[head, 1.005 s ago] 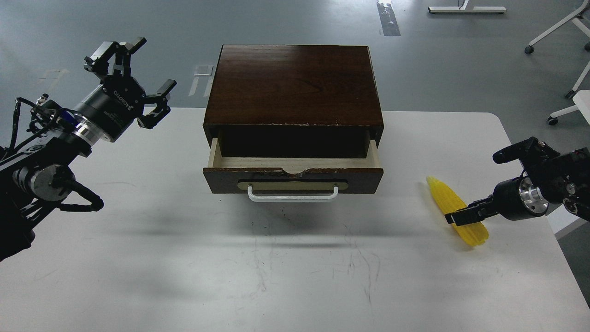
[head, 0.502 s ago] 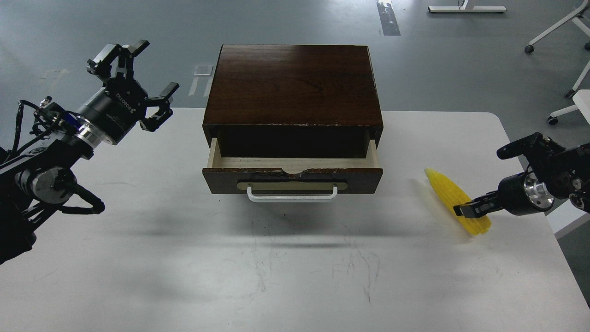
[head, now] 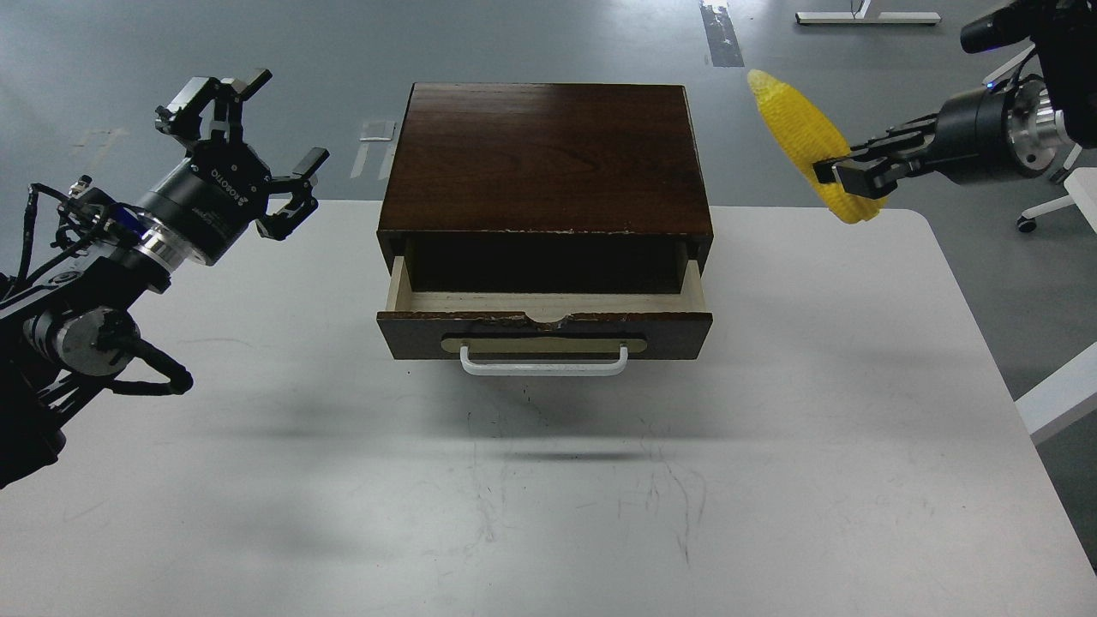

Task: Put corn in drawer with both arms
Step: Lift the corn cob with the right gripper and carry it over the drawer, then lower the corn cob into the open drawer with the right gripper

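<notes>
The yellow corn (head: 801,133) hangs in the air at the upper right, right of the box, tilted with its tip up and left. My right gripper (head: 844,176) is shut on its lower, thick end. The dark brown box (head: 546,154) stands at the table's back middle. Its drawer (head: 546,321) is pulled part way out, showing a pale wood strip inside and a white handle (head: 544,364). My left gripper (head: 240,146) is open and empty, raised left of the box.
The white table (head: 548,480) runs on to the right of the box. Office chair legs (head: 1041,60) and a white stand base (head: 867,16) are on the grey floor behind. A white edge (head: 1058,394) shows at the right.
My right gripper has lifted the corn off the table's right side, high up to beside the box's top. The left arm has barely moved.
</notes>
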Controlling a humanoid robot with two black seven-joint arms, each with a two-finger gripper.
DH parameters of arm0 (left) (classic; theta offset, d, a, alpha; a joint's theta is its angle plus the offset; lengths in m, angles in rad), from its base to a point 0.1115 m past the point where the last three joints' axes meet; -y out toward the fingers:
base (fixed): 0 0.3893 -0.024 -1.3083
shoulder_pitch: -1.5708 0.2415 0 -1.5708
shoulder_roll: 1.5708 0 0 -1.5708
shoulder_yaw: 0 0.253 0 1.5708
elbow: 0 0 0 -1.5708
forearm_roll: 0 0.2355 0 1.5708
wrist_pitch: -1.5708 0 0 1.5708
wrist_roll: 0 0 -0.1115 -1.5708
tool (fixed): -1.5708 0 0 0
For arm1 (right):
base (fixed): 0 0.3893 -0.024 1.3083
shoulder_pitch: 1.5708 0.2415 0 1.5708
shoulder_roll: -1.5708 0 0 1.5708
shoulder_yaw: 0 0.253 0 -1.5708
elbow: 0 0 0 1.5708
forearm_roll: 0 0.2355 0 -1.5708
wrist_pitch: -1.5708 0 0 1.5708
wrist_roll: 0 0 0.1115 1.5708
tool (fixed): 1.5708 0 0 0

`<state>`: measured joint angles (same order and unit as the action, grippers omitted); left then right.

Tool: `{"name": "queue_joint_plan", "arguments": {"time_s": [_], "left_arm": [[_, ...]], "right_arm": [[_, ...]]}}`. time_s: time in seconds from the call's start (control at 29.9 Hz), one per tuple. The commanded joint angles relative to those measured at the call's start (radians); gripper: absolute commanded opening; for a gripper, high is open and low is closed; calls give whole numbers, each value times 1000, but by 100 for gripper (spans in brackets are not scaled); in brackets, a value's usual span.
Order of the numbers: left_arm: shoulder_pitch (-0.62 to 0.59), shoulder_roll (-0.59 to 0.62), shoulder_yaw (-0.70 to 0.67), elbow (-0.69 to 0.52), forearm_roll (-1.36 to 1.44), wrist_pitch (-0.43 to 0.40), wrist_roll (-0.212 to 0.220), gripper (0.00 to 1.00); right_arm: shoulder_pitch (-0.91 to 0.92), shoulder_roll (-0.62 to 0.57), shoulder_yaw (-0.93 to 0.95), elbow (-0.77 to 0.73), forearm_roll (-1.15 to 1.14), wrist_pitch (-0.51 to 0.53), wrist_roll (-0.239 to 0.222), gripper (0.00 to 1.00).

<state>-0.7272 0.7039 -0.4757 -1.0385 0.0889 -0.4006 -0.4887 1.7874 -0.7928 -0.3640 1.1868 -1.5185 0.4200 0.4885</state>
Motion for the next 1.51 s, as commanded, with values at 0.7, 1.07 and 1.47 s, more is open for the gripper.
{"name": "queue_joint_plan", "arguments": {"time_s": [0.7,1.07,1.47], "left_arm": [[-1,38,-15,-35,0,3,0,98],[-1,38,-17,-35,0,3,0,98],[-1,40,-17,-35,0,2,0,98]], "right_arm": [[207,587,-288,27,-109,-285,0,12],[187,607,-372,13,-124,-349,0,14],[152,607,-391,8,-120,-346,0,36]]}}
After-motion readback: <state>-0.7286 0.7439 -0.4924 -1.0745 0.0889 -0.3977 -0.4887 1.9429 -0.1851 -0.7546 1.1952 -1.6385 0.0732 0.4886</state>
